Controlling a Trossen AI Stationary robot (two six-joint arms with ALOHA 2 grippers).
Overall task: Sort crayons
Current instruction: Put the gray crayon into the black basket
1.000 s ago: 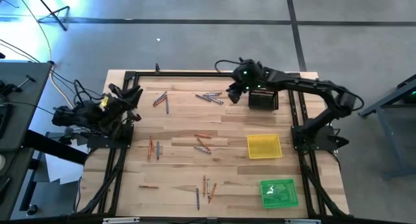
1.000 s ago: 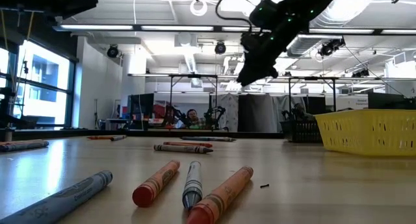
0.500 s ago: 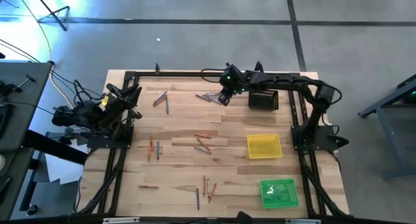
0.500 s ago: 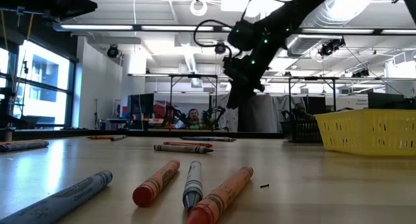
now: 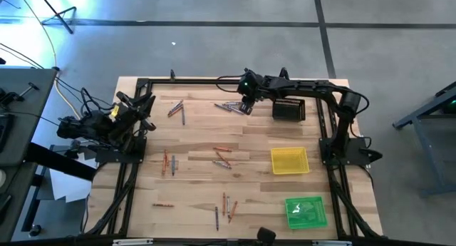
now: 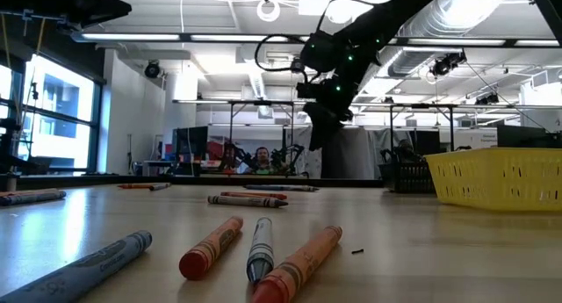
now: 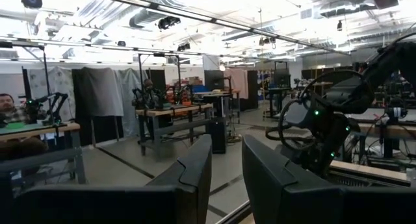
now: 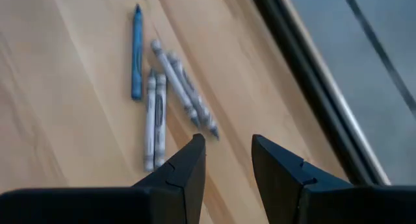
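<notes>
From above, the right gripper (image 5: 246, 105) reaches across the far edge of the wooden table (image 5: 256, 135), poised over a cluster of grey crayons (image 5: 229, 107) that lies just off its fingertips. The black tray (image 5: 288, 108) sits just to the right of that gripper, the yellow tray (image 5: 289, 160) and green tray (image 5: 306, 211) nearer the front. More crayons lie scattered: a pair at the far left (image 5: 175, 109), a group mid-table (image 5: 222, 157), another near the front (image 5: 226, 206). The left gripper (image 5: 144, 107) waits folded at the table's left edge.

At table level, the right gripper (image 6: 318, 132) hangs in the air above the far side of the table. In the foreground lie two orange crayons (image 6: 211, 247), a grey one (image 6: 258, 248) between them, and a blue-grey one (image 6: 83, 270). The yellow tray (image 6: 493, 177) stands to the side. A person (image 6: 261, 158) sits in the room behind.

The left wrist camera shows its own fingers (image 7: 195, 175) parted with nothing between them, pointing into the room, the other arm (image 7: 325, 130) beyond.

The right wrist camera shows its fingers (image 8: 188, 169) spread apart and empty, with four grey crayons (image 8: 172, 100) and a blue crayon (image 8: 136, 52) on the wood just ahead of the fingertips, the grey ones closest.
</notes>
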